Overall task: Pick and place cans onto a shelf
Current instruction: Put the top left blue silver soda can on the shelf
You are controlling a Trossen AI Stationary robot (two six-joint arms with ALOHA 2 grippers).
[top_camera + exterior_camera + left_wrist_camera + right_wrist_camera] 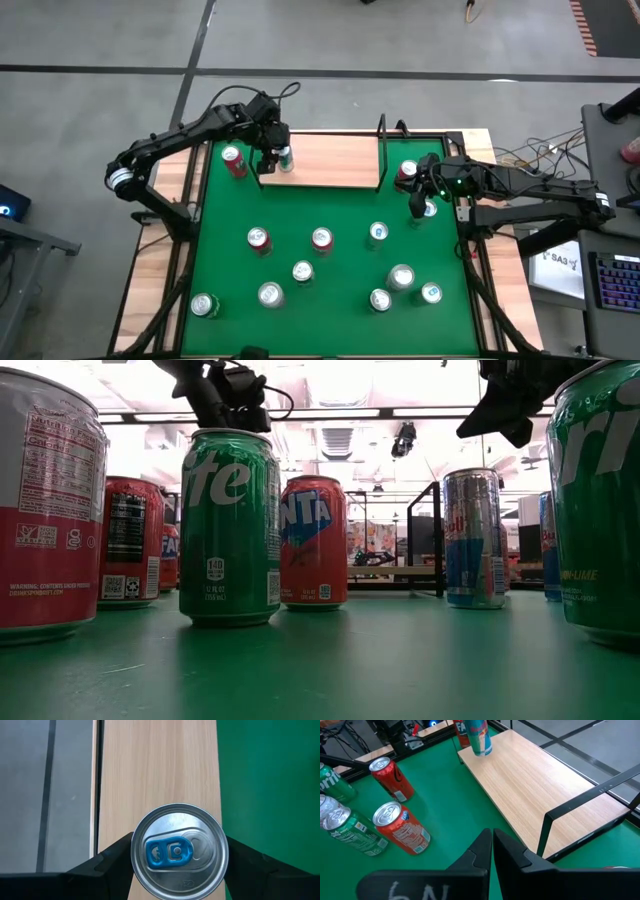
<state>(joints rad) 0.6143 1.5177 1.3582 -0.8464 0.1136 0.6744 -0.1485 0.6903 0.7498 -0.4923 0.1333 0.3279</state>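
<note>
The left gripper (276,160) is over the left end of the flat light-wood shelf (330,160), its fingers (112,857) set on either side of a small can with a silver top and blue pull tab (179,851). In the left wrist view the fingers show at the can's rim on both sides, part open; only the lid shows there, so the body is hidden. From above the can stands at the shelf's left end, and the right wrist view shows a light body with red and blue on it (479,735), cut off at the top. Whether its base rests on the board cannot be told.

The right gripper (420,205) hangs over the green counter (330,320) near the shelf's right end, fingers (482,851) pressed together and holding nothing. A red can (406,172) beside it is partly covered by the arm.

A red can (234,160) stands just left of the shelf on the counter. Nine more cans are scattered across the counter's middle and near part; from above mostly their silver tops show. In the low view a green can (230,525) and a red one (312,540) block much behind them, and the shelf is a thin strip far back.
</note>
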